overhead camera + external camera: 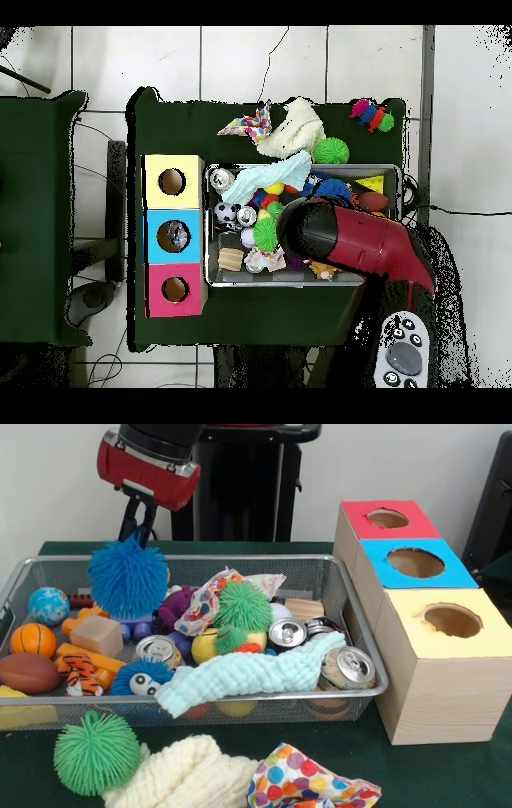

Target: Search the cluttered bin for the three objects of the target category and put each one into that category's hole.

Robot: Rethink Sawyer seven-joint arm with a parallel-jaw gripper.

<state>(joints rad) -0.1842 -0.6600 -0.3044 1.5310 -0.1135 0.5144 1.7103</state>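
My gripper is over the left back part of the wire mesh bin, shut on the top of a blue spiky ball that hangs just above the toys. More spiky balls lie in the bin: a large green one, a small green one and a blue one with eyes. To the right stand three boxes with round holes: red, blue and yellow. In the overhead view the red arm hides the gripper and the held ball.
The bin also holds several cans, a light-blue cloth, sports balls, a tiger toy and a beige block. In front of it lie a green spiky ball, a cream knit cloth and a dotted cloth.
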